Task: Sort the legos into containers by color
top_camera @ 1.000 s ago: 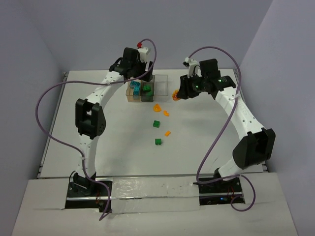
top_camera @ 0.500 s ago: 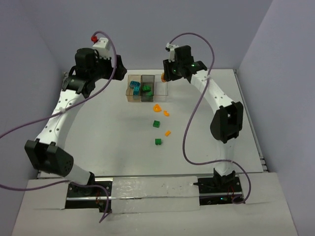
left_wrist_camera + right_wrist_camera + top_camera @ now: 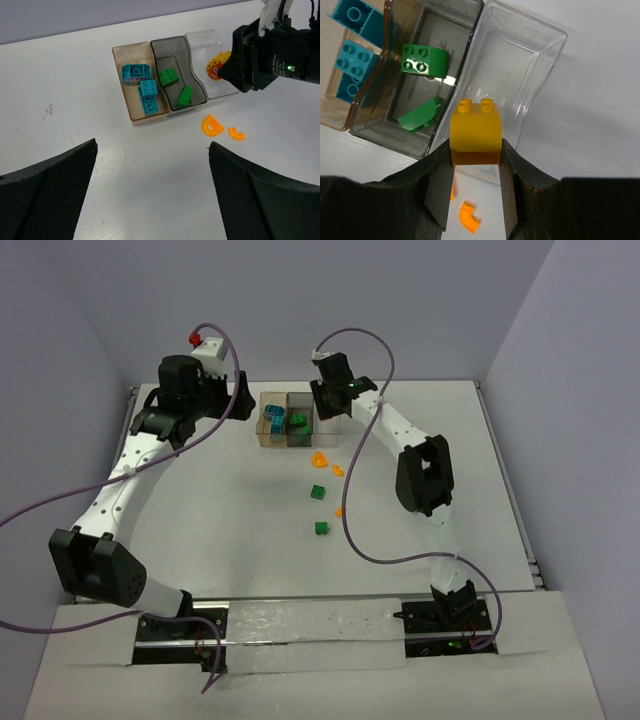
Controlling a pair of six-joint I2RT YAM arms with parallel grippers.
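My right gripper [image 3: 475, 150] is shut on an orange lego [image 3: 475, 132], studs forward, above the near edge of the clear container [image 3: 520, 75]. The grey container [image 3: 415, 95] beside it holds two green legos [image 3: 424, 60]. In the orange-brown container [image 3: 120, 75] lie teal legos [image 3: 148, 95]. My left gripper [image 3: 152, 165] hangs open and empty over bare table, left of the containers [image 3: 285, 418]. On the table in front of them lie loose orange legos [image 3: 318, 457] and green legos [image 3: 317, 491].
The right arm [image 3: 425, 475] reaches in from the right, its wrist above the clear box. Grey walls stand close behind the containers. Purple cables loop from both arms over the table [image 3: 200, 520].
My left gripper has pulled away from above the containers to the left and opened wide. My right gripper has carried the orange lego leftward to above the clear container.
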